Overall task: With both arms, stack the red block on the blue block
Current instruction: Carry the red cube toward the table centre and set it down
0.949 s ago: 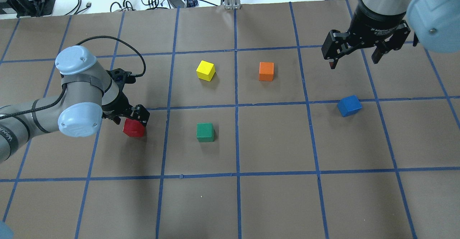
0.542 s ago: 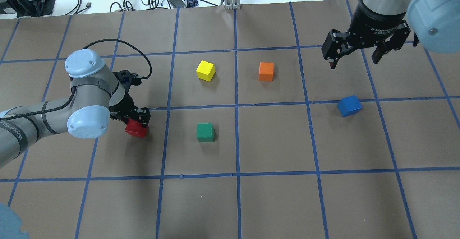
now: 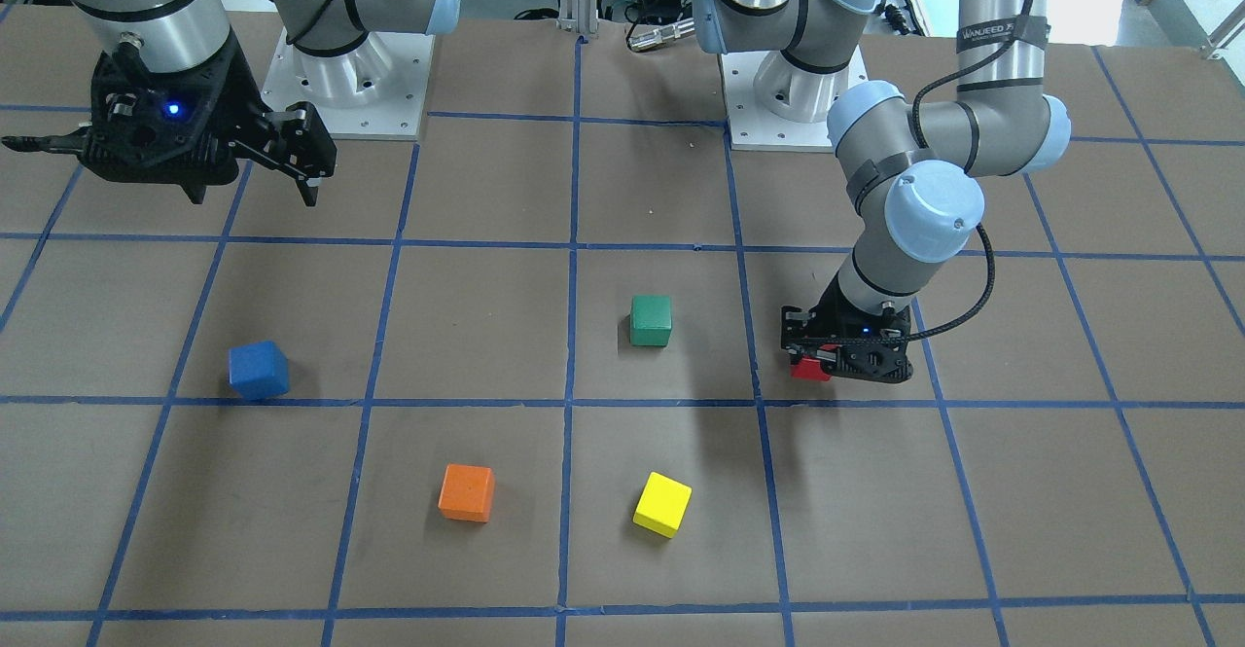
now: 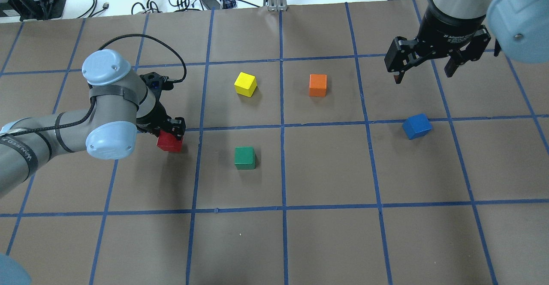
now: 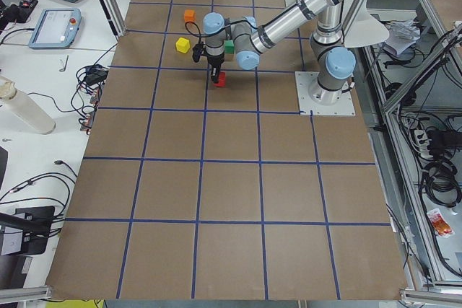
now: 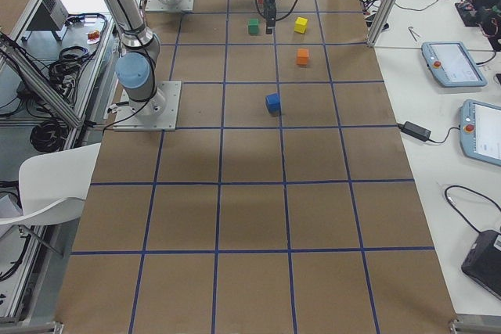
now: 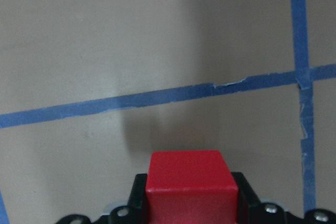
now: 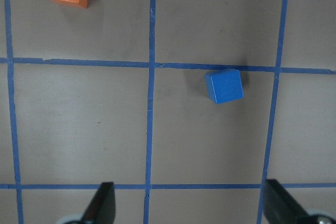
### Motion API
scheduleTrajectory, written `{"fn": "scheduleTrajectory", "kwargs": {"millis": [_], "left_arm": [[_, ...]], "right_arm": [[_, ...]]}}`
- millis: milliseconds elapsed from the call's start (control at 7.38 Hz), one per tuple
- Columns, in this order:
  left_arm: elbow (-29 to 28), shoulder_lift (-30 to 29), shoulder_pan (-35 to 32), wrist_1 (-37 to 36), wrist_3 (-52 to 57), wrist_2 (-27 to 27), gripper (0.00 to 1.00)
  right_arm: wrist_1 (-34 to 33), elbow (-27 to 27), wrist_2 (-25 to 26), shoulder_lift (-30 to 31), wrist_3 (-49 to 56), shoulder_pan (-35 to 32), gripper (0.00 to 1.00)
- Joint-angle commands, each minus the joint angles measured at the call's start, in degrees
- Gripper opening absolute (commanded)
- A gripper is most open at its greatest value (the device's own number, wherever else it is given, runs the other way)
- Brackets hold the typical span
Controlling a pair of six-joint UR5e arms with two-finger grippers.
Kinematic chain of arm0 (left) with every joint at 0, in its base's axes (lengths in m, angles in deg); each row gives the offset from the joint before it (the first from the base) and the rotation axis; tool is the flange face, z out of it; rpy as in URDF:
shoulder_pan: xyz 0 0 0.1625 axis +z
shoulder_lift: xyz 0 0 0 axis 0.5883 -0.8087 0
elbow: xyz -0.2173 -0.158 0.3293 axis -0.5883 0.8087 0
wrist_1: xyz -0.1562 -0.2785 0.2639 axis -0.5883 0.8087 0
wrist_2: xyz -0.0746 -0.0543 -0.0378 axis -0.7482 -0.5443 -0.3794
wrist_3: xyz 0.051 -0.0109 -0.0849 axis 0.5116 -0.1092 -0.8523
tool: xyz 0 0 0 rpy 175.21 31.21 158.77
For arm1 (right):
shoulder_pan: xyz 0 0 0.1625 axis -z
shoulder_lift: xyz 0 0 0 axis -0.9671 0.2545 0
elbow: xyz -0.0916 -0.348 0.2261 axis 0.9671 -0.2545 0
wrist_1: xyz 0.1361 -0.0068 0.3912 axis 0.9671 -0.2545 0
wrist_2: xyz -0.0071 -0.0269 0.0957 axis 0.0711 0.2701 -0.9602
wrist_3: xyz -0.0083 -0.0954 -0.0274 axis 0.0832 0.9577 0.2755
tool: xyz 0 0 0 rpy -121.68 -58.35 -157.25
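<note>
The red block [image 4: 170,142] sat clamped in the left claw [image 4: 170,136], on the left side of the brown surface [image 4: 326,169], beside a blue tape line. A green block [image 4: 245,157] lay to its right. Well to the right, the blue block [image 4: 417,126] rested on the surface, turned askew to the grid. The right claw [image 4: 423,76] hung above and beyond it, fingers spread wide apart. A yellow block [image 4: 245,84] and an orange block [image 4: 318,85] lay farther back.

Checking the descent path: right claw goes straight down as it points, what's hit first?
Likely the bare table: in the wrist view the blue block lies ahead of the open right claw, not between its fingers. Height is unclear.
</note>
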Motion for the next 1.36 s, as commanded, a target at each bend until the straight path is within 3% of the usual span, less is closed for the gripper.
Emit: {"fn": "scheduleTrajectory", "kwargs": {"millis": [0,407,814,949,1085,1220], "left_arm": [[-8.21,-1.96,-10.65,4.02,-8.79,-0.79,0.00],[-16.14,-7.92,-22.36,5.64,-23.20,-1.23,0.00],[-19.49,-13.82,-25.81,4.58,-26.92,-0.44,0.00],[-19.93,-15.06,-25.82,3.01,-27.02,-0.44,0.08],[-20.03,-16.29,-25.82,1.08,-27.11,-0.35,0.30],[-20.11,-16.56,-25.91,-0.77,-26.94,-0.35,0.61]], "right_arm": [[-0.75,0.00,-0.13,-0.13,0.00,0.00,1.00],[-0.75,0.00,-0.04,-0.13,0.00,-0.09,1.00],[-0.58,0.00,-0.30,-0.13,-0.61,-0.18,1.00],[-0.49,0.00,-0.30,-0.13,-0.61,-0.18,1.00],[-0.49,-0.09,-0.39,-0.13,-0.70,-0.26,1.00],[-0.41,0.00,-0.83,-0.13,-0.70,-0.35,1.00]]}}
